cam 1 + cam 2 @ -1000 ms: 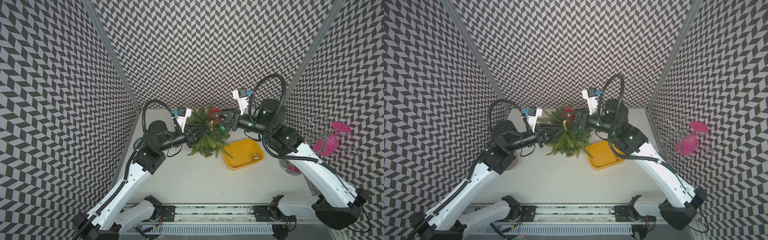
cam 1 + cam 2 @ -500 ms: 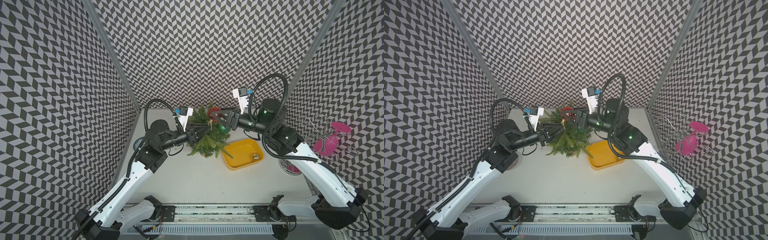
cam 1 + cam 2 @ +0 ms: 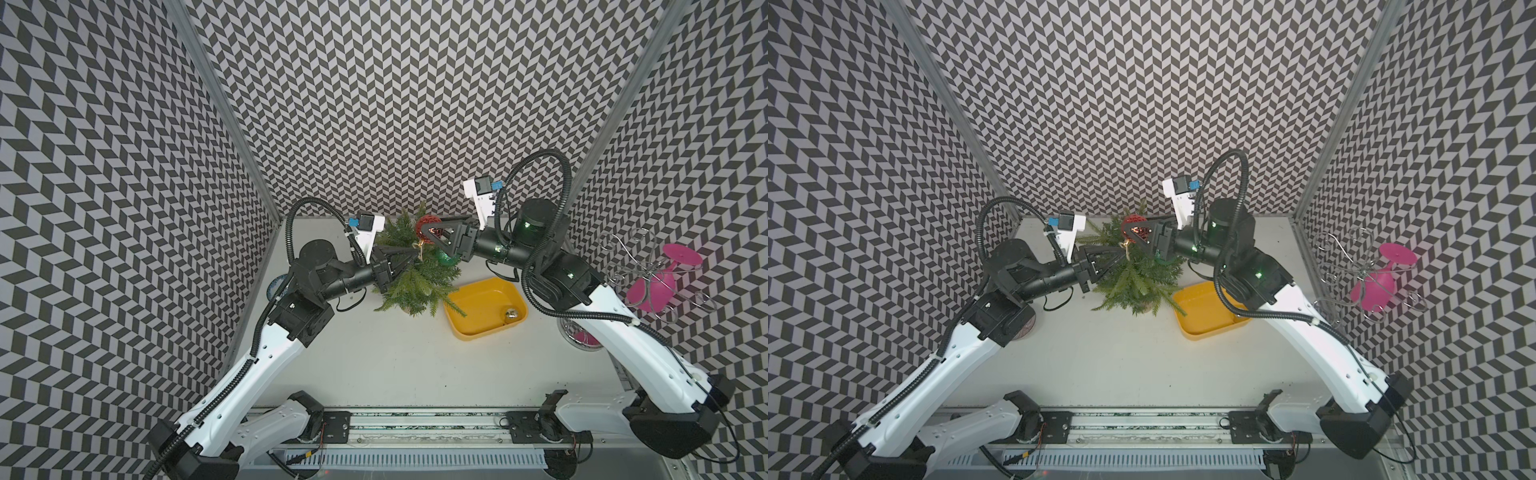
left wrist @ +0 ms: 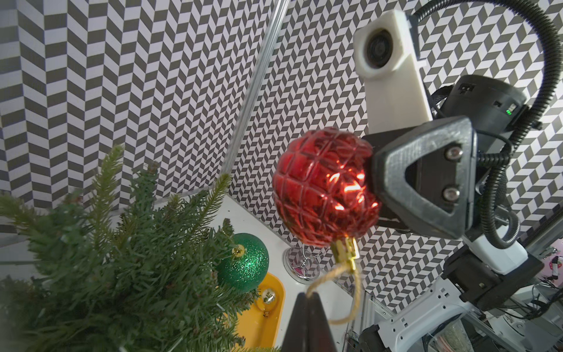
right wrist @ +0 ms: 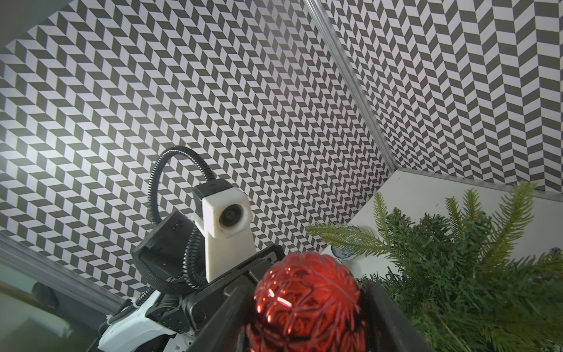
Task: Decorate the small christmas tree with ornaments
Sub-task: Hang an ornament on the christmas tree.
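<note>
The small christmas tree (image 3: 415, 276) is standing upright on the white table (image 3: 395, 357). Its bushy plastic needles are spreading out in soft, fern-like green fronds, denser and darker toward the middle.

The red ornament (image 4: 323, 189) is hovering just above the tree's crown. It is a glossy ball moulded in small raised facets that are catching bright orange glints. Its gold metal cap (image 4: 345, 253) is pointing down toward the tree, and a twine loop (image 4: 356, 292) of coarse tan fibre is trailing from the cap. The right gripper (image 5: 304, 283) is clamping this ball between its two matt black fingers, one on each side. The left gripper (image 4: 307, 298) is reaching in from the tree's opposite side. Its slim black fingers are pressed fully together, pinching the twine loop at their tips.

The green ornament (image 4: 243, 262) is hanging among the tree's outer fronds on the side toward the right arm. It is round and thickly glittered, with its gold cap uppermost.

The yellow tray (image 3: 478, 328), a smooth, shallow plastic dish with rounded corners, is sitting just beside the tree, and one drooping frond is overlapping its rim. The gold ornament (image 3: 512, 314), small and mirror-bright, is lying in the tray at the end farthest from the tree.

Well apart from the tree, a pink goblet (image 3: 660, 282) is resting tilted in a curly silver wire rack (image 3: 623, 266).
</note>
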Tool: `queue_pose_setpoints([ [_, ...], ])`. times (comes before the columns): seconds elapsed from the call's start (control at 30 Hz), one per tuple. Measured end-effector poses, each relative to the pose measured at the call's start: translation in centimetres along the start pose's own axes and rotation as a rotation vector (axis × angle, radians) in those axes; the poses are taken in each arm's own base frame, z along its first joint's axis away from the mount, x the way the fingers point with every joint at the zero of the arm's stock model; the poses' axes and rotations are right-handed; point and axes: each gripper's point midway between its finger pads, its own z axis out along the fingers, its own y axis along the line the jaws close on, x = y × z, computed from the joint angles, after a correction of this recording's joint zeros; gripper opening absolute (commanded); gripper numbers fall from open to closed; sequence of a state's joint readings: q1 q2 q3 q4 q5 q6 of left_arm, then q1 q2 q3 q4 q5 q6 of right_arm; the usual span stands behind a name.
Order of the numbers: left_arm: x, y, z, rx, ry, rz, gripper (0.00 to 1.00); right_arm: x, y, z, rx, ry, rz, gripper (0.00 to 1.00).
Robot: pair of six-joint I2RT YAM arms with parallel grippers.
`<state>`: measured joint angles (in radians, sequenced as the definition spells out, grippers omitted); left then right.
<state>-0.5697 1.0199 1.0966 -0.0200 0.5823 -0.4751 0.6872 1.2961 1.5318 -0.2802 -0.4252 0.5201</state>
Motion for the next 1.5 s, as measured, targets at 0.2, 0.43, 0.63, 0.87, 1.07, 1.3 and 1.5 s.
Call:
queue_pose_setpoints([
  [0.2,-0.3,0.0,-0.7,-0.032,-0.014,0.013,0.00,0.6,-1.4,0.3,0.052,-0.002,-0.004,0.57],
  [0.43,0.3,1.4,-0.4,-0.078,0.003,-0.007,0.00,1.0,-2.9,0.5,0.118,-0.012,-0.023,0.57],
  [0.63,1.7,3.7,0.5,-0.130,0.050,-0.037,0.00,0.9,-3.6,0.5,0.172,-0.036,-0.041,0.57],
  [0.87,1.5,5.0,0.8,-0.178,0.060,-0.047,0.00,1.0,-4.6,0.4,0.241,-0.059,-0.055,0.56],
  [1.07,0.1,5.1,0.8,-0.188,0.035,-0.031,0.00,1.0,-4.7,0.4,0.273,-0.076,-0.071,0.56],
  [1.3,0.1,6.3,1.5,-0.214,0.050,-0.045,0.00,0.6,-5.3,0.1,0.316,-0.099,-0.080,0.56],
  [1.5,0.6,7.3,1.9,-0.232,0.074,-0.064,0.00,0.6,-5.3,0.0,0.337,-0.105,-0.085,0.56],
])
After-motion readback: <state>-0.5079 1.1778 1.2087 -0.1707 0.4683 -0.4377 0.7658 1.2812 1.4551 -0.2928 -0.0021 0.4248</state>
